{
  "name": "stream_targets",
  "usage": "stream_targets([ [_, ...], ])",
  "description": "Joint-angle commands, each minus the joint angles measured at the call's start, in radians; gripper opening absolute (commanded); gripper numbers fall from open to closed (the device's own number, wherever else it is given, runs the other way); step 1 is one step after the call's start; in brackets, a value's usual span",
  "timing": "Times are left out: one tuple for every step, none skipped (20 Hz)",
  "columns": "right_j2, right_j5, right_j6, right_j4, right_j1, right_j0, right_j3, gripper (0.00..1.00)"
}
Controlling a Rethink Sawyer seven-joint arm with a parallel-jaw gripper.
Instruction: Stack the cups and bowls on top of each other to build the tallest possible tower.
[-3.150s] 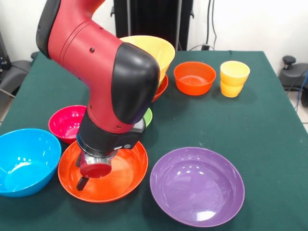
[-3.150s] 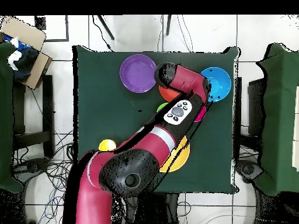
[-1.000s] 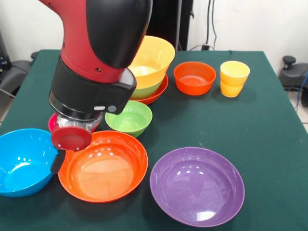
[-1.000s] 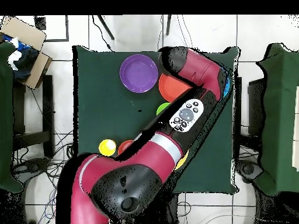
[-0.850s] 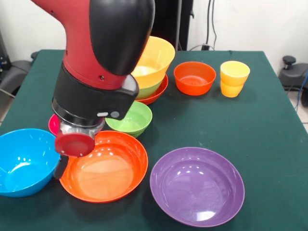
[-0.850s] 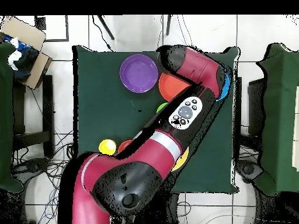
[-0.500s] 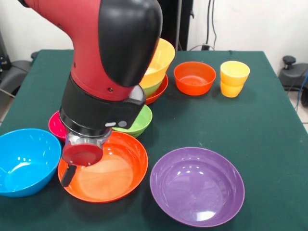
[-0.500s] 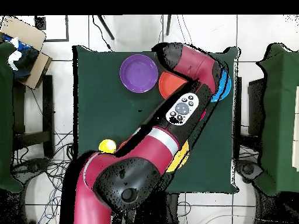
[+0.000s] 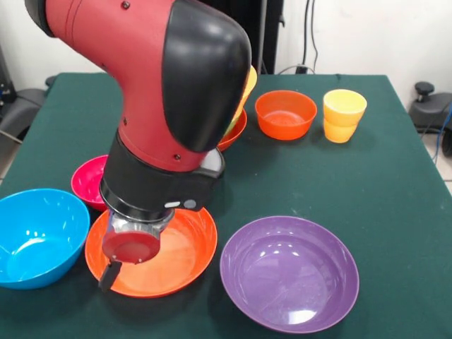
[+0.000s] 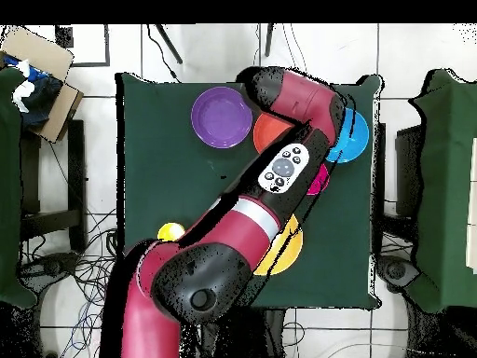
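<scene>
From the left in the front view: the blue bowl [image 9: 35,234] sits empty at the table's [image 9: 395,183] near corner, with the magenta bowl [image 9: 90,180] just behind it, partly hidden by my arm [image 9: 152,92]. My gripper [image 9: 113,272] hangs over the wide orange bowl [image 9: 180,251], low at its near left rim; I cannot tell how far my fingers are spread. The purple bowl [image 9: 289,272] lies empty beside it. Behind my arm the tower [image 9: 240,113] shows only a yellow and red-orange edge. Further right sit an empty red-orange bowl [image 9: 285,114] and the two nested cups [image 9: 343,115].
</scene>
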State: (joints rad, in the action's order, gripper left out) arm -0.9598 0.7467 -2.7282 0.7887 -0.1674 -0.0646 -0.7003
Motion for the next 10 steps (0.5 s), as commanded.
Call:
stream_targets([
  [0.032, 0.145, -0.263, 0.027, -0.029, -0.038, 0.086, 1.0],
  [0.024, 0.149, -0.271, 0.03, -0.035, -0.04, 0.096, 1.0],
  [0.017, 0.153, -0.279, 0.033, -0.041, -0.043, 0.105, 1.0],
  [0.011, 0.157, -0.286, 0.036, -0.046, -0.045, 0.114, 1.0],
  [0.0, 0.17, -0.294, 0.04, -0.049, -0.052, 0.128, 1.0],
  [-0.006, 0.176, -0.3, 0.044, -0.053, -0.055, 0.138, 1.0],
  [-0.01, 0.182, -0.302, 0.047, -0.052, -0.06, 0.142, 1.0],
  [-0.016, 0.185, -0.308, 0.051, -0.057, -0.061, 0.15, 1.0],
  [-0.022, 0.187, -0.314, 0.054, -0.063, -0.062, 0.158, 1.0],
  [-0.031, 0.193, -0.319, 0.059, -0.069, -0.067, 0.171, 1.0],
])
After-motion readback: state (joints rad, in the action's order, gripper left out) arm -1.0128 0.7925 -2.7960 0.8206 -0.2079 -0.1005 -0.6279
